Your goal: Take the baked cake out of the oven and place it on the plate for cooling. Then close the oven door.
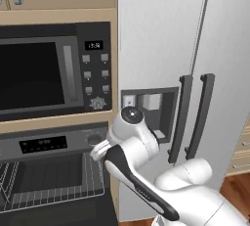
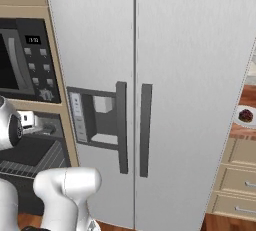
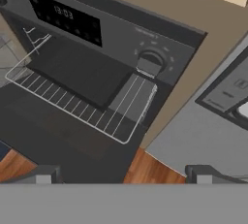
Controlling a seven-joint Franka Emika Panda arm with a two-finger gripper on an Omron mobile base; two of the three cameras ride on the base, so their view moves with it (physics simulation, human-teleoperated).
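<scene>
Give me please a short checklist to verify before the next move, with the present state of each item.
1. Small dark reddish-brown cake on pale round plate: ok.
2. Wire rack of black built-in oven bare of cake: ok.
3. Tool open, holding nothing: ok.
4. Black oven door closed: not ok, it lies open.
5. Door's bar handle located: cannot tell.

I see the oven's wire rack (image 3: 82,109) pulled forward out of the dark cavity, and its bars look bare from the hand view. It hangs above the lowered oven door (image 3: 58,136). Off to the far right in the right base view, a wooden counter (image 2: 242,131) carries the plate (image 2: 239,120), with the baked cake (image 2: 246,115) sitting on it.
</scene>
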